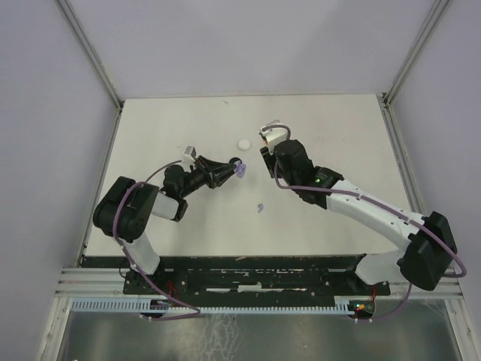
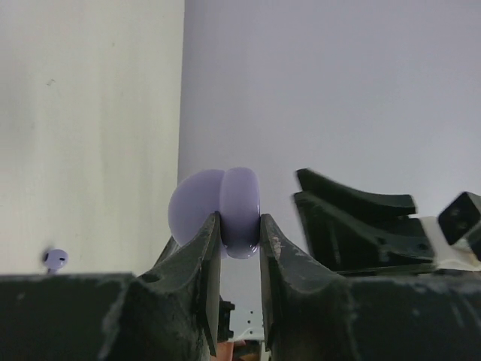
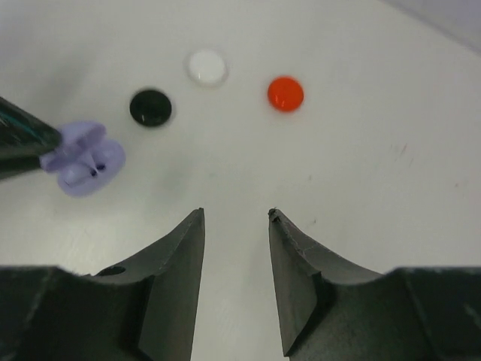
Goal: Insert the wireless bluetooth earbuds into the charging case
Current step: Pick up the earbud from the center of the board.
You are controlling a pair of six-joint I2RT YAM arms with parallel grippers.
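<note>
My left gripper is shut on a lavender charging case and holds it above the table. From the right wrist view the case looks hinged open, with small dark marks inside; I cannot tell what lies in it. One lavender earbud lies loose on the table, also in the left wrist view as the earbud. My right gripper is open and empty, hovering just right of the case, as the top view shows for the gripper.
A black round disc, a white one and a red one lie on the table beyond the right fingers. The white disc sits just behind the case. Grey walls enclose the table.
</note>
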